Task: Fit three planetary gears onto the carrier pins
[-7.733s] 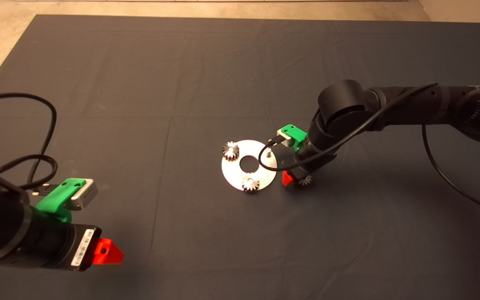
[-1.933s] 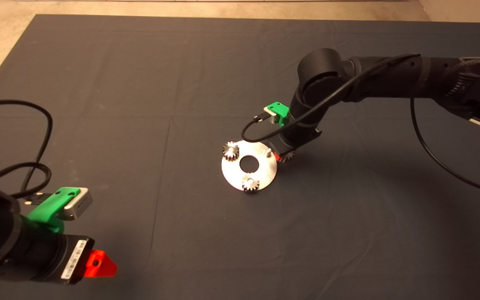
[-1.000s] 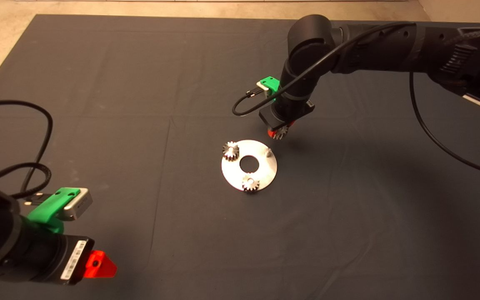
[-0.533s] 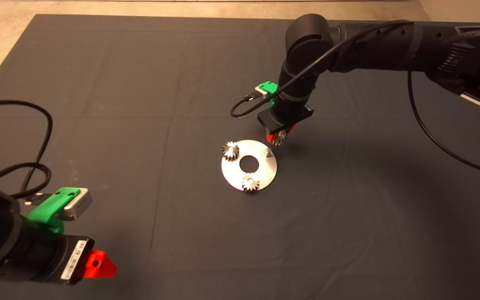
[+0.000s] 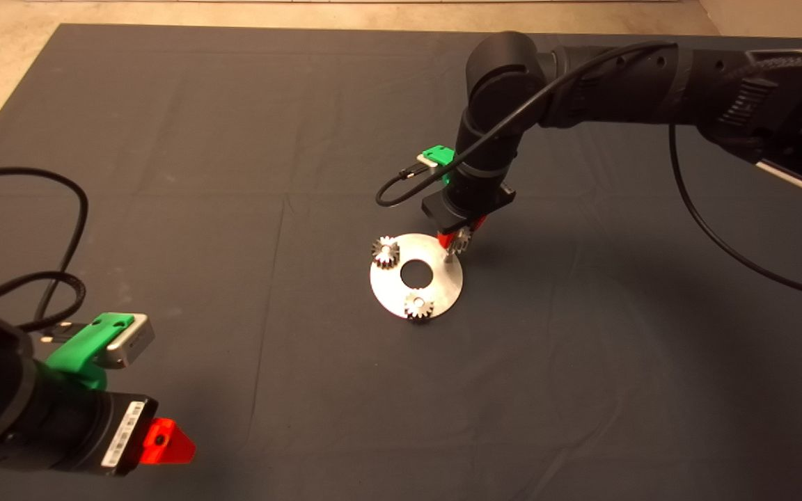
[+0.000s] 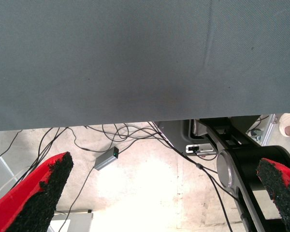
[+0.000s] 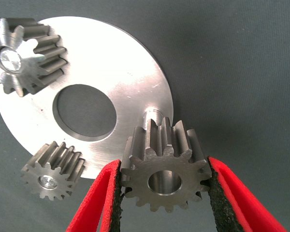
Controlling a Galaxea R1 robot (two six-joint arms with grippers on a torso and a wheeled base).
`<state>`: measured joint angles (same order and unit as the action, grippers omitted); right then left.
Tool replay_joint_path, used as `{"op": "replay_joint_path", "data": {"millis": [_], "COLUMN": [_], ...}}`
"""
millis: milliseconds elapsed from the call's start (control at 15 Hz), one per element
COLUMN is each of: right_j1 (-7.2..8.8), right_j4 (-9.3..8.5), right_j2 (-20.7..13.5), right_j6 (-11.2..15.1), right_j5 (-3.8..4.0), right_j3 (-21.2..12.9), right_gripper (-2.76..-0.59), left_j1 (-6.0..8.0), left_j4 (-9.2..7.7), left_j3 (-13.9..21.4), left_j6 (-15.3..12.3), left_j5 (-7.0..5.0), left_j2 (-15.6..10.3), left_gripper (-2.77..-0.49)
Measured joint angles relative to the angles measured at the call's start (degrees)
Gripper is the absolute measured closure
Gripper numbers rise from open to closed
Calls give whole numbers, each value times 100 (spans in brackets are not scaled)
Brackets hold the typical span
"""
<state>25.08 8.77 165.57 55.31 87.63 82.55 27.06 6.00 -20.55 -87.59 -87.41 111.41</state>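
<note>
your right pincer (image 5: pixel 455 239) hangs over the far right edge of the silver disc (image 5: pixel 436 292), its red fingers (image 7: pixel 97 198) closed on the third gear (image 7: pixel 165 166), pads pressed to the teeth on both sides. in the right wrist view you see the gear's centre hole facing the camera and the bare pin (image 7: pixel 152 117) standing just behind it; the gear is above the pin, not on it. the other two gears already sit on their pins: one (image 5: pixel 386 250) at the disc's far left, one (image 5: pixel 418 305) at its near edge. the disc lies flat on the dark mat (image 5: pixel 234 139) near the middle of the tabletop. your left pincer (image 5: pixel 164 440) waits at the lower left, fingers wide apart and holding nothing; its wrist view shows the mat's edge, with cables (image 6: pixel 116 135) and a small grey box (image 6: pixel 106 159) on the floor.
</note>
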Motion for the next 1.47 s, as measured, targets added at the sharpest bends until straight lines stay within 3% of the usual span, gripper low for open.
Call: {"op": "replay_joint_path", "data": {"millis": [400, 1000, 1467], "right_j1": [-16, -177, -176], "right_j4": [-4, -6, 21], "right_j2": [83, 118, 118], "right_j6": [0, -2, -24], "right_j5": [2, 5, 2], "right_j3": [0, 2, 44], "right_gripper": [-105, -105, -105], "left_j1": [0, 0, 0], "left_j4": [0, 0, 0], "left_j3": [0, 0, 0], "left_j6": [0, 107, 129], "left_j5": [-1, -1, -2], "left_j2": [0, -6, -30], "left_gripper": [-277, -277, -277]}}
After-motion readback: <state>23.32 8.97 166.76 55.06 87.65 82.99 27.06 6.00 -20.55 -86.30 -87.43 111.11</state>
